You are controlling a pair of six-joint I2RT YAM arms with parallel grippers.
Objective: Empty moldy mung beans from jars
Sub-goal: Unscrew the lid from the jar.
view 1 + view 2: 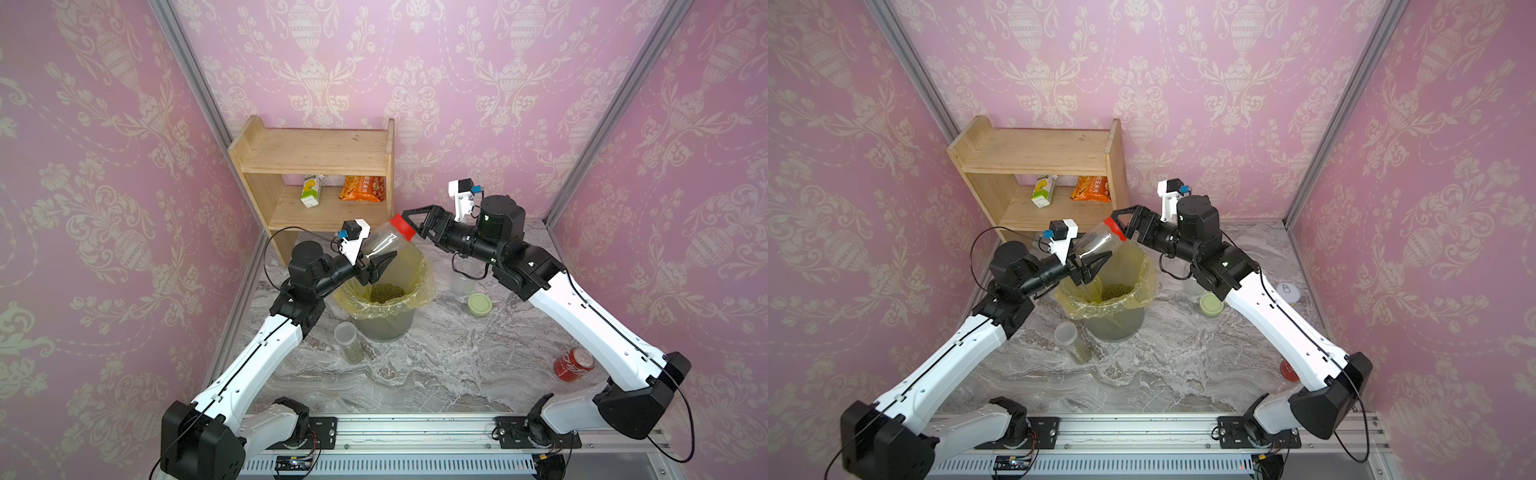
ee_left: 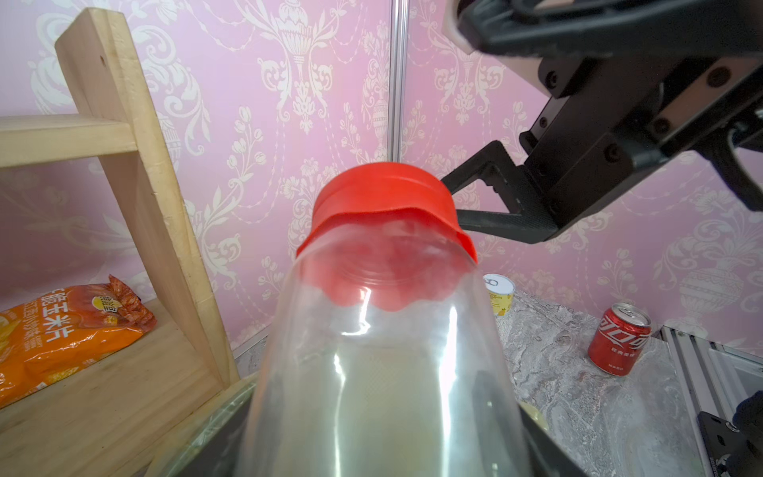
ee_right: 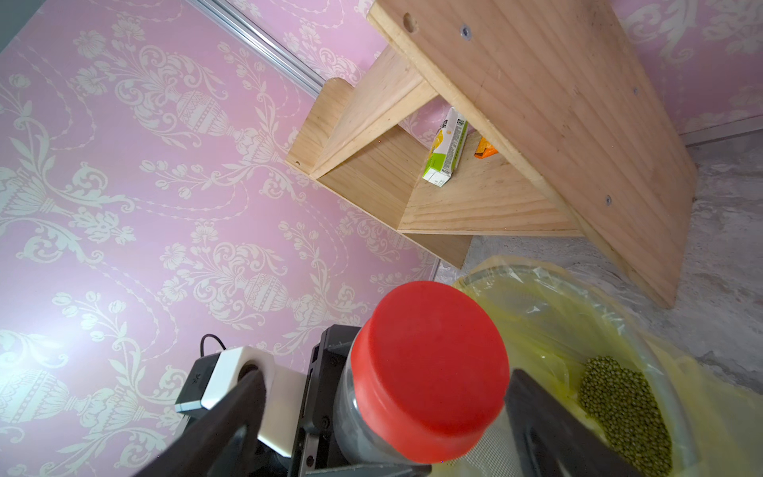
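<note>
Left pincer [image 1: 384,259] clamps the clear jar [image 1: 382,240] by its body, tilted above the bin [image 1: 415,320], red lid [image 1: 402,226] pointing to two o'clock. Right pincer [image 1: 409,225] stands wide open astride that lid, not yet gripping; best close squarely on its rim before twisting.
</note>
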